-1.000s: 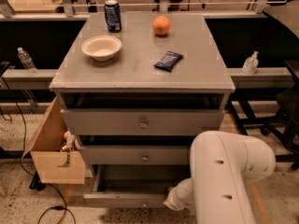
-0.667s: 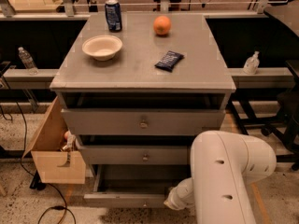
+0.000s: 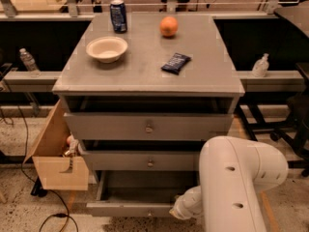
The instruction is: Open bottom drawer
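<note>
Speckled floor (image 3: 19, 197) with a black cable (image 3: 53, 215) lying across it. 2 grey ledges run along the sides. The ledge on the left (image 3: 29, 79) carries a clear water bottle (image 3: 27, 61), and the ledge on the right (image 3: 277, 77) carries a pump bottle (image 3: 260, 65). A dark chair base (image 3: 289, 129) stands at the far right.

Bottom drawer (image 3: 126, 209) — slim grey front, standing open, interior showing — pincer (image 3: 177, 211) at its front's right end.

Lit from overhead in warm, fairly dim light. Showed a pale sheen on the tabletop (image 3: 145, 76) and along the white arm (image 3: 236, 178). Held deep shadow inside the bottom drawer (image 3: 130, 209) and beneath the tabletop's edge. Stood almost black behind on both sides. Kept the gripper (image 3: 179, 210), low at that drawer's front, half shaded.
</note>
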Tool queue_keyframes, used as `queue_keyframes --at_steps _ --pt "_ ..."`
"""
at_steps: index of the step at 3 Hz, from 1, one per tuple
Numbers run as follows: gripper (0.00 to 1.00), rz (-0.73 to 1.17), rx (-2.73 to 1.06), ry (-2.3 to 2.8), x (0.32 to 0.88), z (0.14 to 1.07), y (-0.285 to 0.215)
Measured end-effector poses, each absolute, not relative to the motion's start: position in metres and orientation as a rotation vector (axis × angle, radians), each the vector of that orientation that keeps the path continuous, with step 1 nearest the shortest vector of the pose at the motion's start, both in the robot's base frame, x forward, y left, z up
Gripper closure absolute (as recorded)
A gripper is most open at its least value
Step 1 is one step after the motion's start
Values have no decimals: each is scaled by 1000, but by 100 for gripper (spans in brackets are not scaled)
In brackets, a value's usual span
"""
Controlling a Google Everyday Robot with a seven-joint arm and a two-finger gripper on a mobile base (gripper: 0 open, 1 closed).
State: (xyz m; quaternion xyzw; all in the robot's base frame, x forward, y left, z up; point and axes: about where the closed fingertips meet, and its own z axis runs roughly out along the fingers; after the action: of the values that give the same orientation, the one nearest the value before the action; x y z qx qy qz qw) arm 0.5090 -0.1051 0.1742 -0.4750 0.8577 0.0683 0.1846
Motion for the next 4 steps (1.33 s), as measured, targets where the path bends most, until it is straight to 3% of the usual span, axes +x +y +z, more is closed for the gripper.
queue_keyframes --at_steps 4 --pt "100 191 -1305 2428 500 175 -106"
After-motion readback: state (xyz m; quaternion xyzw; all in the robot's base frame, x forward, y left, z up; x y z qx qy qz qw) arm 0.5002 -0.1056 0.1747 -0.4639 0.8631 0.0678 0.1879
